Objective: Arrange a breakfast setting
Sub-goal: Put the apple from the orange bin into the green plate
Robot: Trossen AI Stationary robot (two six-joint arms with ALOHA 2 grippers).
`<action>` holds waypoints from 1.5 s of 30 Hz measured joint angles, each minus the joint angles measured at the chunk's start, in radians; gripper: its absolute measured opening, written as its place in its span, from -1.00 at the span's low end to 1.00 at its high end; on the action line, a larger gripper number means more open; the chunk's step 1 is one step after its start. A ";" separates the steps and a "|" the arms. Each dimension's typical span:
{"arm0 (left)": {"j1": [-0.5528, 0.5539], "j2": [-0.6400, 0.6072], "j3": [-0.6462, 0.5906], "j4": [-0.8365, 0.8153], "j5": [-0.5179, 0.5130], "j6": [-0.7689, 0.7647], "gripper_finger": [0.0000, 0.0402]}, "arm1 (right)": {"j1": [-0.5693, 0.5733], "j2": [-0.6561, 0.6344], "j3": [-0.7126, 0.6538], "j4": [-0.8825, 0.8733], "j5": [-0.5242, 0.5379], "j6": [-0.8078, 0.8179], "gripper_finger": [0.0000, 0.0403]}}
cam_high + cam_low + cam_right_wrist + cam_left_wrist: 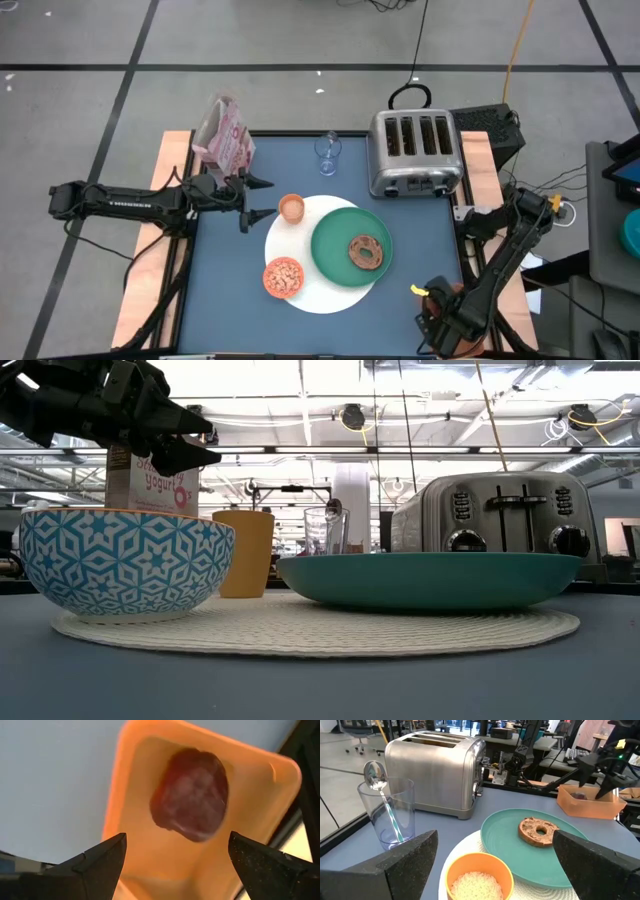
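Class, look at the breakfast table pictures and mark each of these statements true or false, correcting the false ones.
1. The bagel lies on the green plate. True.
2. The spoon lies flat on the mat. False: it stands in the glass.
3. The right gripper is shut on the dark red fruit. False: its jaws are open above the fruit, which lies in an orange tray.
4. The left gripper is open, beside the orange cup. True.
5. The toaster stands on the mat. False: it stands behind the mat, on the blue tabletop.
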 joint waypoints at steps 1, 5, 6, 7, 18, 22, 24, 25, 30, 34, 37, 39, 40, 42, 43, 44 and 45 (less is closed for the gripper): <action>0.000 0.000 0.000 0.000 0.000 0.000 0.98 | 0.000 0.000 0.000 -0.005 -0.015 0.016 0.68; 0.000 0.000 0.000 0.000 0.000 -0.001 0.98 | 0.006 -0.001 0.000 -0.026 -0.013 0.085 0.68; 0.000 0.000 0.000 0.000 0.000 -0.001 0.98 | 0.006 -0.001 0.000 -0.032 -0.013 0.097 0.68; 0.000 0.000 0.000 0.000 0.000 -0.001 0.98 | 0.007 -0.001 0.000 -0.036 -0.012 0.108 0.68; 0.000 0.000 0.000 0.000 0.000 -0.008 0.98 | 0.012 -0.002 -0.059 -0.027 0.028 0.206 0.65; 0.000 0.000 0.000 0.000 0.000 -0.017 0.98 | 0.012 -0.002 -0.081 0.002 0.017 0.208 0.62; 0.000 0.000 0.000 0.000 0.000 -0.018 0.98 | 0.012 -0.002 -0.090 0.015 0.016 0.209 0.61; 0.000 0.000 0.000 0.000 0.000 -0.018 0.98 | 0.012 -0.002 -0.097 0.027 0.016 0.214 0.61; 0.000 0.000 0.000 0.000 0.000 -0.018 0.98 | 0.012 -0.002 -0.134 0.086 0.017 0.222 0.61; 0.000 0.000 0.000 0.000 0.000 -0.018 0.98 | 0.012 -0.002 -0.169 0.137 0.017 0.222 0.61; 0.000 0.000 0.000 0.000 0.000 -0.018 0.98 | 0.012 -0.002 -0.197 0.182 0.017 0.223 0.61; 0.000 0.000 0.000 0.000 0.000 -0.018 0.98 | 0.012 -0.002 -0.208 0.200 0.017 0.223 0.61; 0.000 0.000 0.000 0.000 0.000 -0.018 0.98 | 0.012 -0.002 -0.213 0.204 0.017 0.223 0.61; 0.000 0.000 0.000 0.000 0.000 -0.018 0.98 | 0.012 -0.002 -0.219 0.207 0.017 0.227 0.61; 0.000 0.000 0.000 0.000 0.000 -0.018 0.98 | 0.012 -0.002 -0.222 0.209 0.017 0.231 0.61; 0.000 0.000 0.000 0.000 0.000 -0.018 0.98 | 0.012 -0.002 -0.224 0.209 0.017 0.238 0.61; 0.000 0.000 0.000 0.000 0.000 -0.018 0.98 | 0.012 -0.002 -0.225 0.208 0.017 0.242 0.61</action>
